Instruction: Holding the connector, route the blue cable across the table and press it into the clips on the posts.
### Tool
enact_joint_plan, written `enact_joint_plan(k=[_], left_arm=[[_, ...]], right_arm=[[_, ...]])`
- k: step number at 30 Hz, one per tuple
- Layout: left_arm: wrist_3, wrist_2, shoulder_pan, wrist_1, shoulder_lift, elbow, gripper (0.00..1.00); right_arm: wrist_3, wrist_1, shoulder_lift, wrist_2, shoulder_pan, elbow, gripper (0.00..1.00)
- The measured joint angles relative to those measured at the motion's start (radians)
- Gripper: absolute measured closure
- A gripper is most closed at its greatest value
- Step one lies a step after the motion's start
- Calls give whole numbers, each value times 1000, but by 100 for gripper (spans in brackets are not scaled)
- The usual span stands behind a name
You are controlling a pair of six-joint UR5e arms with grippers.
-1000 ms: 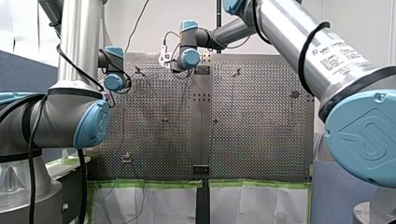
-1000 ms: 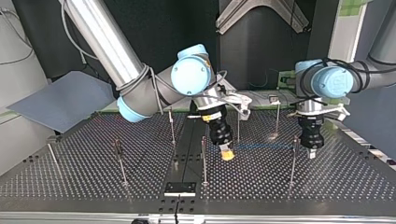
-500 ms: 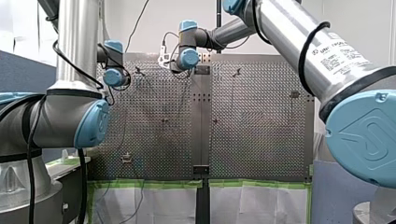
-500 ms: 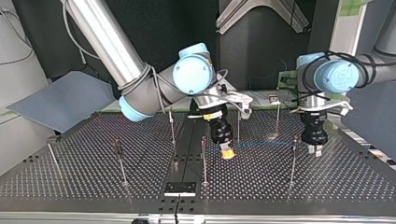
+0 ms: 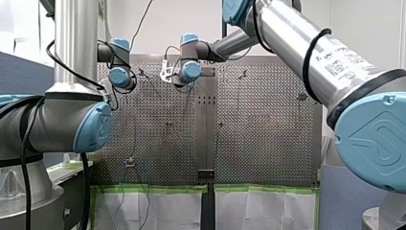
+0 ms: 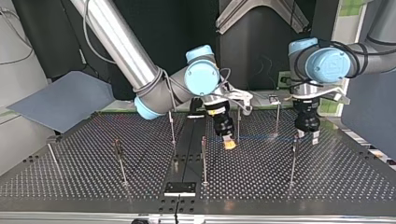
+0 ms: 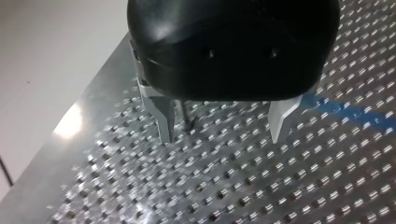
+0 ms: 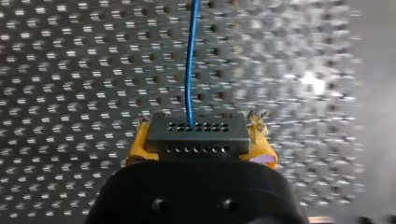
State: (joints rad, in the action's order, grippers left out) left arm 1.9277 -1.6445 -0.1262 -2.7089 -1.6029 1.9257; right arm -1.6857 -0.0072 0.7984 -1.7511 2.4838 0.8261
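Observation:
In the right wrist view, yellow pads (image 8: 136, 144) clamp a dark grey connector (image 8: 197, 133); the blue cable (image 8: 190, 60) leaves it and runs straight ahead over the perforated table. In the top view my right gripper (image 6: 229, 143) hangs just above the table near the middle, shut on that connector. My left gripper (image 6: 308, 136) hovers at the top view's right beside a post (image 6: 293, 161). Its metal fingers (image 7: 164, 116) stand apart with nothing between them. The blue cable (image 7: 345, 109) runs above the table beside that gripper. A faint blue line of cable (image 6: 261, 137) spans between the two grippers.
Several thin upright posts stand on the table, among them ones at the middle (image 6: 204, 158), behind it (image 6: 238, 123), further back (image 6: 278, 116) and at the top view's left (image 6: 120, 161). A black plate (image 6: 180, 188) sits at the near edge. A grey sheet (image 6: 60, 100) leans off the left side.
My left gripper has opened and risen, drawing back from the table by the post. My right gripper has carried the connector a little further from the top view's camera.

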Motion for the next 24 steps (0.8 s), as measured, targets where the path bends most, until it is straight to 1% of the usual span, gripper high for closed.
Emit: enact_joint_plan(k=[4, 7, 11, 19, 24], left_arm=[[21, -3, 12, -27, 33, 27, 0], [33, -3, 18, -33, 60, 38, 0], [38, -4, 24, -37, 101, 54, 0], [34, -2, 39, -37, 181, 89, 0], [10, 10, 58, -39, 207, 98, 0]], right_arm=[[-2, 0, -19, -1, 0, 4, 100], [-5, 0, -25, -1, -2, 4, 100], [-11, 1, -28, 0, -7, 4, 100], [-18, 1, -30, -1, -12, 5, 100], [-19, 0, -30, -1, -16, 5, 100]])
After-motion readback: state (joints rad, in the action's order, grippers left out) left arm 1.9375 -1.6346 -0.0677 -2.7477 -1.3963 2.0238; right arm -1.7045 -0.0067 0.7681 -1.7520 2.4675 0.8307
